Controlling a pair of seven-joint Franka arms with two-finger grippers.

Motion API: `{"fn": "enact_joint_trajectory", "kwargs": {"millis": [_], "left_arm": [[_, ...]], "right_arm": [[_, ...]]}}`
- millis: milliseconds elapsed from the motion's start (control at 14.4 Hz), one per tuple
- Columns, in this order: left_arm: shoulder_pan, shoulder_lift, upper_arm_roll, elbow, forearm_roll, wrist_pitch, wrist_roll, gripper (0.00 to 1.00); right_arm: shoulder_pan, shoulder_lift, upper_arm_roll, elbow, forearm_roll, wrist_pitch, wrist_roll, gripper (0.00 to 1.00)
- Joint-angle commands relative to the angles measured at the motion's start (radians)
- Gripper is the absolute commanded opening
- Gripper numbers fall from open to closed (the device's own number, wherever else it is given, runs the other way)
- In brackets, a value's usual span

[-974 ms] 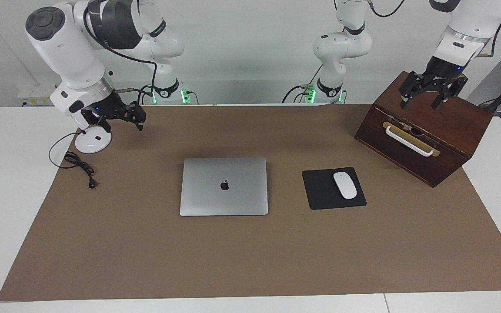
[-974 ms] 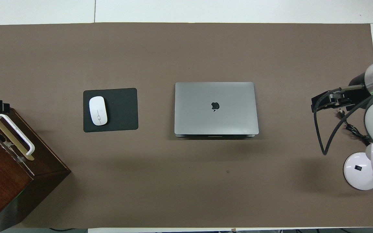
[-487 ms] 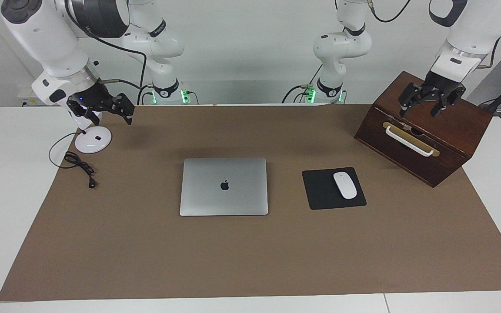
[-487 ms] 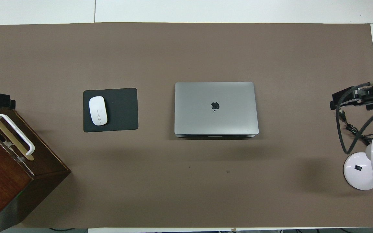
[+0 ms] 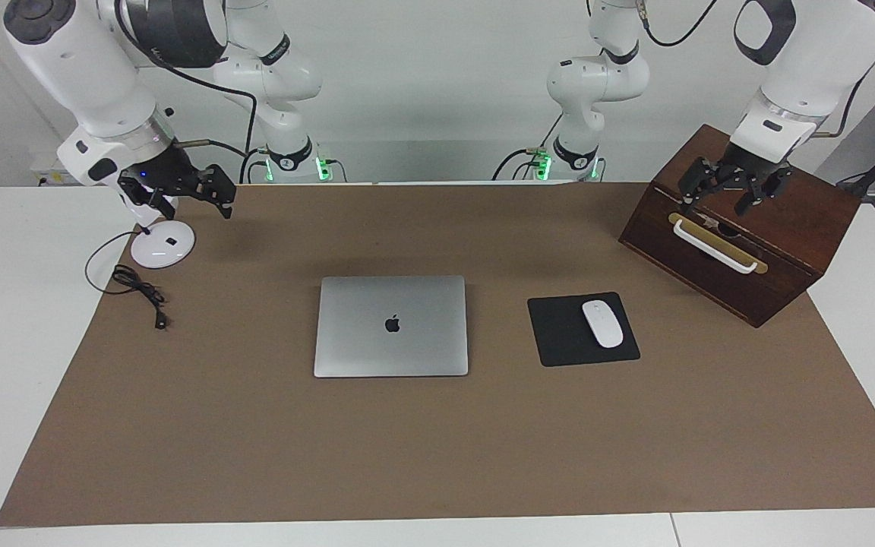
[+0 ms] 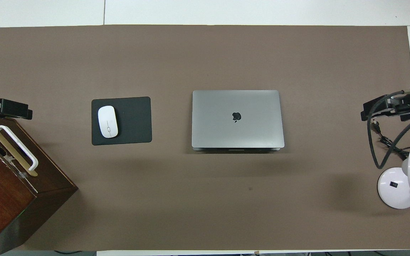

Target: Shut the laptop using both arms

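A: Laptop point(image 5: 391, 325)?
B: Lid down, flat, apple logo up, mid-desk point(image 5: 437, 456) on the brown mat point(image 5: 255, 441), well clear of every edge.

A: Left tool point(image 5: 734, 191)?
B: Up in the air over the wooden box point(image 5: 779, 228) at the left arm's end of the desk, above the white handle point(image 5: 713, 245). Fingers spread, nothing pinched.

A: Right tool point(image 5: 179, 194)?
B: Raised over the desk corner nearest the right arm's base, high above the white lamp base point(image 5: 162, 247). Fingers spread too, nothing between them. Well apart from the laptop.

A: Anything beside the laptop?
B: Black mouse pad point(image 5: 563, 334) toward the left arm's end, white mouse point(image 5: 602, 324) lying on it. Near, not touching the laptop. Black cable point(image 5: 137, 292) coiled by the lamp base, close to the desk edge at the right arm's end.
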Motion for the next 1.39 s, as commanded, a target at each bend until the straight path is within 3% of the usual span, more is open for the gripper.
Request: {"fn": "enact_joint_trajectory", "kwargs": {"millis": [0,139,487,1322], "left_arm": [[-0.043,0.042,0.037,0.077,0.017,-0.078,-0.013,1.00],[-0.063,0.057,0.040,0.115,0.020,-0.103,-0.013,1.00],[-0.066,0.057,0.051,0.114,0.009,-0.063,-0.014,1.00],[-0.055,0.045,0.051,0.111,0.008,-0.048,-0.011,1.00]], "right_arm": [[-0.006,-0.006,0.004,-0.007,0.000,0.024,0.011,1.00],[-0.003,-0.004,0.002,-0.009,-0.015,0.044,0.012,1.00],[0.002,-0.007,0.002,-0.027,-0.053,0.092,0.098,1.00],[0.002,-0.006,0.007,-0.024,-0.049,0.093,0.101,1.00]]}}
